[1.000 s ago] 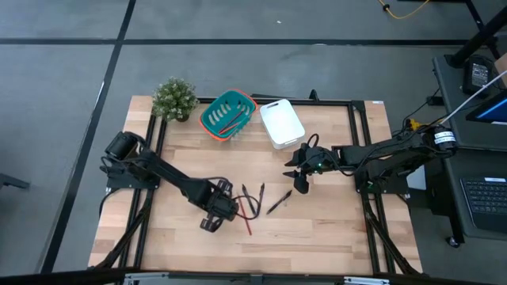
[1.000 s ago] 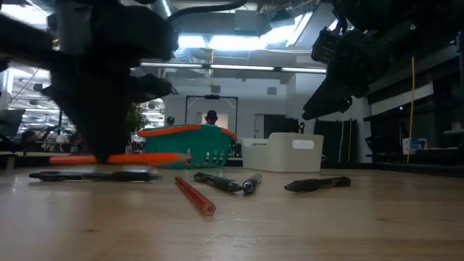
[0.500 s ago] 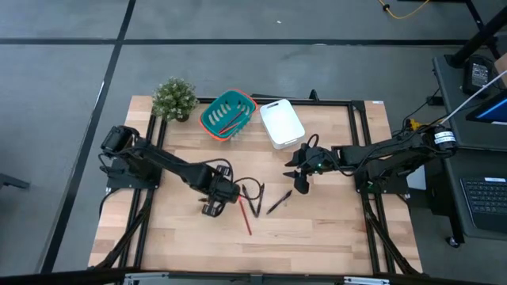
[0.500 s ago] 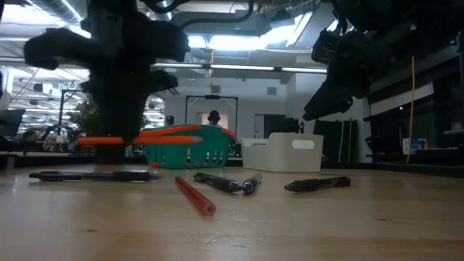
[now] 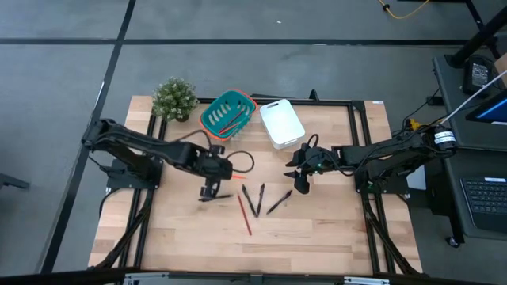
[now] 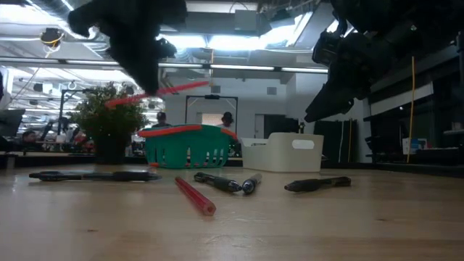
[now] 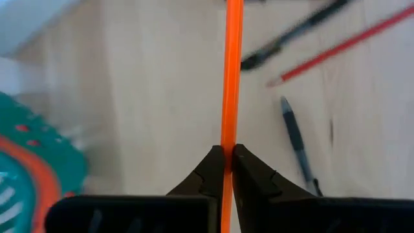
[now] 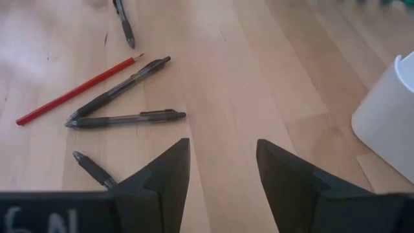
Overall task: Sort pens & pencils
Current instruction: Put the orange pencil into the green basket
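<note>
The orange pencil, pinched in my left gripper, hangs near the green basket. I judge it needs levelling over the rim before release. Right gripper waits agape, farther off.

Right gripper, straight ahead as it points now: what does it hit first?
Probably the pens lying on the table past the open right gripper, with the red pencil just beyond them. Depth is unclear; it hangs above the table, so it may meet bare wood first.
</note>
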`<move>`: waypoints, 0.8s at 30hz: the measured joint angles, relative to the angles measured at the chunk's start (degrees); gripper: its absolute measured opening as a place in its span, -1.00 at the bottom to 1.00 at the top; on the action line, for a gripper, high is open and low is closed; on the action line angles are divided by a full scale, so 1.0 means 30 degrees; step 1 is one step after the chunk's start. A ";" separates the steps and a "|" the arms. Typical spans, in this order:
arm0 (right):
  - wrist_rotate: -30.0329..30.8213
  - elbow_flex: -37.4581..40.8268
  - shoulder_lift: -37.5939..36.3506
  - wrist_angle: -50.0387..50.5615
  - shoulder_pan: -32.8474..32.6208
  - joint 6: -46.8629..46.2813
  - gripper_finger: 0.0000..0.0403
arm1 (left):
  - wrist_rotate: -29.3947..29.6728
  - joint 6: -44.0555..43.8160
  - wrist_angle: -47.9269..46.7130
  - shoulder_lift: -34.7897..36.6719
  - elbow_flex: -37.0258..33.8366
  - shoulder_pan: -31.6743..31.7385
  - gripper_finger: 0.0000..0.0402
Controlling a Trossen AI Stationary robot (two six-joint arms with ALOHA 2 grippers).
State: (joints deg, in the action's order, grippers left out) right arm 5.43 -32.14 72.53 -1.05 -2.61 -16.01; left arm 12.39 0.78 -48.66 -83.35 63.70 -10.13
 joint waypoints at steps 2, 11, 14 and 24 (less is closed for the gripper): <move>0.0000 0.0000 0.0000 0.0092 0.0000 0.0001 -0.11 | 0.0171 0.0239 0.0102 0.0640 0.0000 0.0179 -0.92; 0.0000 0.0000 0.0000 0.0085 0.0000 0.0025 -0.11 | 0.0207 0.1474 0.0077 0.1595 0.0000 0.1310 -0.92; 0.0000 0.0000 0.0000 0.0085 0.0002 0.0056 -0.11 | 0.0204 0.2044 0.0077 0.1595 0.0000 0.1932 -0.92; 0.0000 0.0000 0.0000 0.0092 0.0000 0.0067 -0.11 | 0.0652 0.4058 0.0084 0.1595 0.0000 0.4459 -0.92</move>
State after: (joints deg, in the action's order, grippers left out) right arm 5.43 -32.14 72.53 -0.78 -2.61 -15.81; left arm 14.35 12.95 -48.40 -78.56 63.70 3.25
